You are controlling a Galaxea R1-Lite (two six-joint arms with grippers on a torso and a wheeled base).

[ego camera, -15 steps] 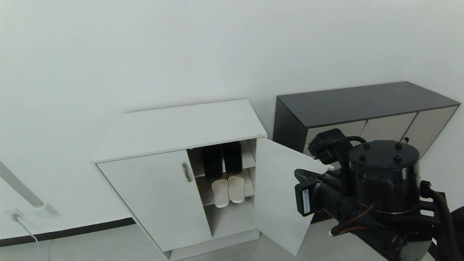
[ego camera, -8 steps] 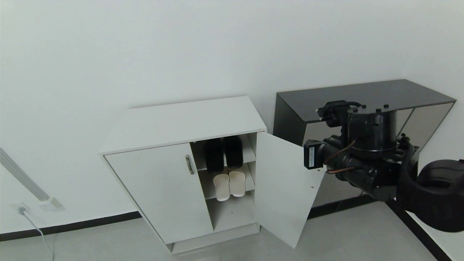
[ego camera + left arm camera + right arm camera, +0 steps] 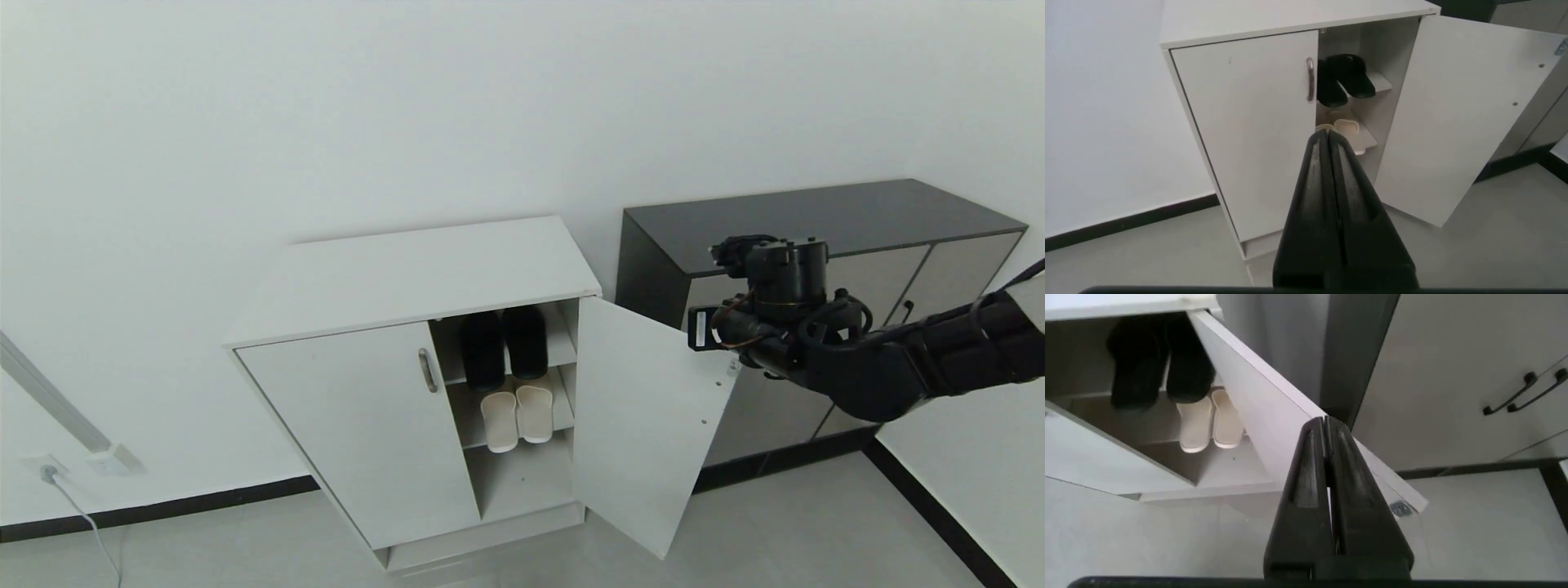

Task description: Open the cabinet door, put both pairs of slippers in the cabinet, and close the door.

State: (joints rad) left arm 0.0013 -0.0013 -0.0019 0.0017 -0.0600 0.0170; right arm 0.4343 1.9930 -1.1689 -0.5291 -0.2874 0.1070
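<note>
Both pairs are shelved: black slippers (image 3: 502, 351) above white slippers (image 3: 516, 418). Right claw (image 3: 1328, 433), fingers together, apparently sits at the open door (image 3: 645, 433)'s top corner to push it shut.

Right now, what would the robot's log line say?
slippers: black pair upper shelf, white pair middle shelf | right door: open | right gripper: shut, by door's top edge | left gripper: shut

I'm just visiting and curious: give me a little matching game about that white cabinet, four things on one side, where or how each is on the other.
Things:
1 black slippers
2 white slippers
3 left door
4 right door

Place or state:
A swung open
B upper shelf
C shut
D middle shelf

Pairs: 1-B; 2-D; 3-C; 4-A
</note>
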